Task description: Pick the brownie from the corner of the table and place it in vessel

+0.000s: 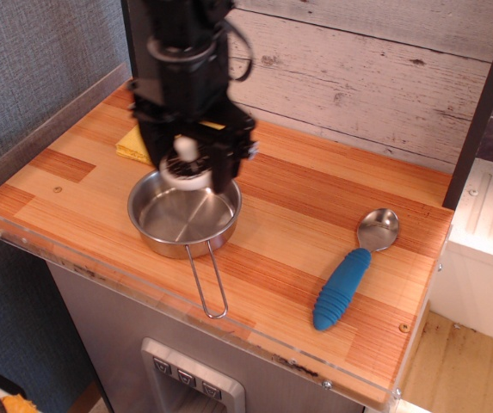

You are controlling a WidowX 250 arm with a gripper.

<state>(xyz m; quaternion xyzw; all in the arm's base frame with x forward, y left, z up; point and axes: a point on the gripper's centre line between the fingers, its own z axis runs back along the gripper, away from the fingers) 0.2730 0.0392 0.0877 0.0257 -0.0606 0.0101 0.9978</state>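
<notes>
1. Risk: the brownie (187, 169) hangs high above the vessel (185, 212), roughly over its centre. Released here, it could bounce out and roll onto the table (315, 206) or the yellow cloth (129, 144).
2. Risk: descending too low could knock the light pan askew; its wire handle (208, 282) points toward the table's front edge.
3. Gripper (188, 170): jaws wide apart, clamped on the brownie's sides, white knob up. No contact with the pan is visible.
4. Spoon (351, 268) lies well clear, right.

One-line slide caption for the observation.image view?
Gripper holds the brownie above the steel pan on the wooden table.
</notes>
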